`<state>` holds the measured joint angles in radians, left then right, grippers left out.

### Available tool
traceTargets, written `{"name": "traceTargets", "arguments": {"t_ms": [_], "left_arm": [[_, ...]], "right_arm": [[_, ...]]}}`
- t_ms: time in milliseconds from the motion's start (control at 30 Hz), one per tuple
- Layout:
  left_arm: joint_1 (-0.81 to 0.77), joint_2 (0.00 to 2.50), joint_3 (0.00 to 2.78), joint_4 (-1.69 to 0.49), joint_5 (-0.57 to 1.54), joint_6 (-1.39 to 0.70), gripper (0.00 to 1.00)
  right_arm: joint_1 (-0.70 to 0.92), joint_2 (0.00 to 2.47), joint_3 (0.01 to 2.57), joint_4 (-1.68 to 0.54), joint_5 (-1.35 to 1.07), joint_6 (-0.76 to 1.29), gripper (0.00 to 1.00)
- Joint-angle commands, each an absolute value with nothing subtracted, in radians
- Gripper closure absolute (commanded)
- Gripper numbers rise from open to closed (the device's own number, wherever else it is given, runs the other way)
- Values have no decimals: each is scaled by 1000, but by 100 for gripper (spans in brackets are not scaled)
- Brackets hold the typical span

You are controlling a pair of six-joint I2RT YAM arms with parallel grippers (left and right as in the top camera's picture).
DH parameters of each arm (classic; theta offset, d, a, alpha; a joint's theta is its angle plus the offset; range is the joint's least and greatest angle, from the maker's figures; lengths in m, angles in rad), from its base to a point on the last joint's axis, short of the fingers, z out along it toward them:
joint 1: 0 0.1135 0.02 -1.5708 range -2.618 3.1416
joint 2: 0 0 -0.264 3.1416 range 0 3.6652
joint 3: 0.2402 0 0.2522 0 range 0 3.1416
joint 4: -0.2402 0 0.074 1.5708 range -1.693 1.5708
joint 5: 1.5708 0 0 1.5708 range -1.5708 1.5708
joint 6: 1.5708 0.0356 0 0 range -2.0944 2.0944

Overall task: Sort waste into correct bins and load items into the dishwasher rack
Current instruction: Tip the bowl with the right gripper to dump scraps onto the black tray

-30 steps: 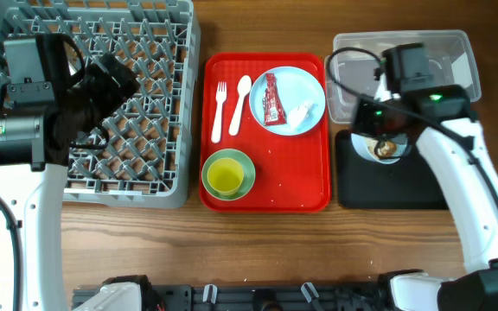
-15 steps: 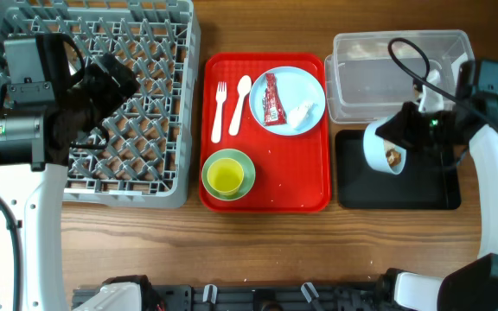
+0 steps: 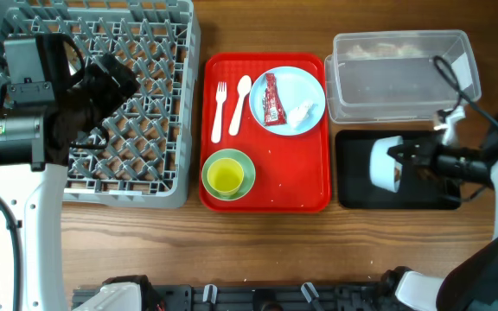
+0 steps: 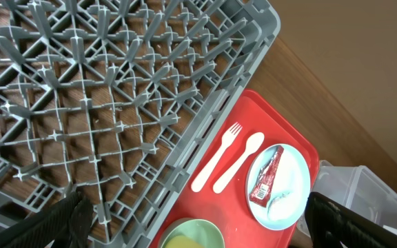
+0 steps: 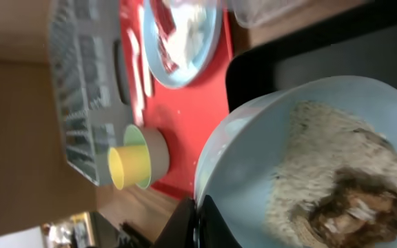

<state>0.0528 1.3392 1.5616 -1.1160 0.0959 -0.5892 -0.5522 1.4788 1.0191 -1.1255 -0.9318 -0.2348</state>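
Note:
My right gripper is shut on the rim of the light-blue bowl and holds it tipped on its side over the black tray. In the right wrist view the bowl still holds white rice with brown bits, and the gripper pinches its rim. My left gripper is open and empty above the grey dishwasher rack. On the light-blue plate lie the red sachet and the white tissue. The clear tub stands behind the black tray.
A flat red serving tray lies between the rack and the bins. It carries the plate, a cream fork, a cream spoon and a pale-green bowl with the yellow cup inside it.
My right arm has swung right and down with the bowl, from the tub's near edge to over the black tray, and tipped it onto its side. The left arm has not moved.

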Motion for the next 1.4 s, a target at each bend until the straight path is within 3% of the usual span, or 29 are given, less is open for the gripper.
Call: {"name": "traceTargets", "arguments": {"t_ms": [0,267,633,933,1367], "left_arm": [[58,1343,1571,-1116,104,-591,0],[58,1343,1571,-1116,104,-591,0],[58,1343,1571,-1116,104,-591,0],[58,1343,1571,-1116,104,-591,0],[58,1343,1571,-1116,104,-591,0]], "right_arm": [[-625,1460,1003,-1127,-1175,-395,96],[-653,1460,923,-1105,-1316,-450,96],[-716,1460,854,-1062,-1324,-512,96],[-853,1460,759,-999,-1437,-524,96],[-855,1460,759,-992,-1558,-511,96]]}}
